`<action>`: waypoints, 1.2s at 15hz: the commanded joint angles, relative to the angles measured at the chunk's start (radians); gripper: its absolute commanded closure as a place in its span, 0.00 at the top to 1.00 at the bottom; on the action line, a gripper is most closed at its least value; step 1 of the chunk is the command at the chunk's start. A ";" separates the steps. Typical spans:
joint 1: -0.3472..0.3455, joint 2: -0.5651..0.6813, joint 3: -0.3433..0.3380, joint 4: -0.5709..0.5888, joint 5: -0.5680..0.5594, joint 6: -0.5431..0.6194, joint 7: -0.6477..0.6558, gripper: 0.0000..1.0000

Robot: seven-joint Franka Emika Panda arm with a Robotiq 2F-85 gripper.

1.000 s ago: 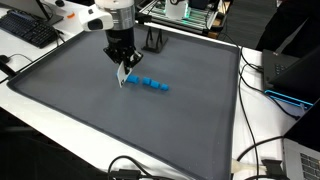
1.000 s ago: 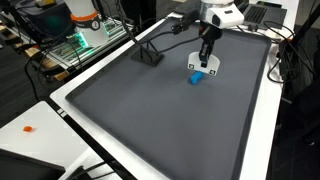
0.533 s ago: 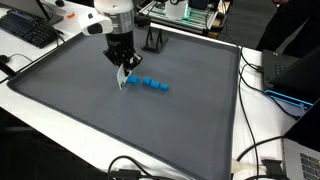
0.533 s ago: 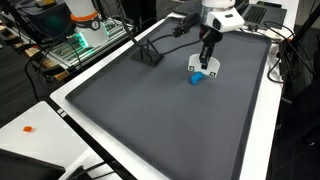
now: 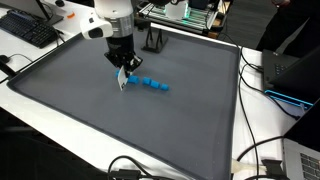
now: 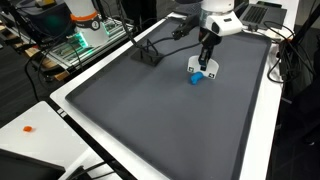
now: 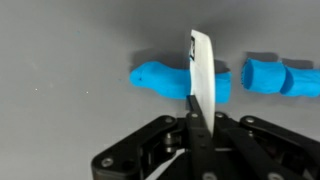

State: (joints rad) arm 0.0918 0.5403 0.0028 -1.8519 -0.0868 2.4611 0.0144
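White card stands clamped in the pincer, over blue blocks.

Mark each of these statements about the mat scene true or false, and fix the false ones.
1. The end effector is shut on a thin white card. True.
2. The card lies flat. False: it is held on edge in the end effector.
3. The blue blocks lie in a row on the gray mat. True.
4. The blocks are red. False: they are blue.
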 commanded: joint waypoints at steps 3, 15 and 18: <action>-0.035 0.035 0.038 0.004 0.065 0.006 -0.018 0.01; -0.035 0.025 0.041 0.031 0.109 -0.085 0.001 0.01; -0.030 0.002 0.034 0.022 0.100 -0.081 0.015 0.01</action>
State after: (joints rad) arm 0.0473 0.5538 0.0495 -1.8274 0.0264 2.4043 -0.0001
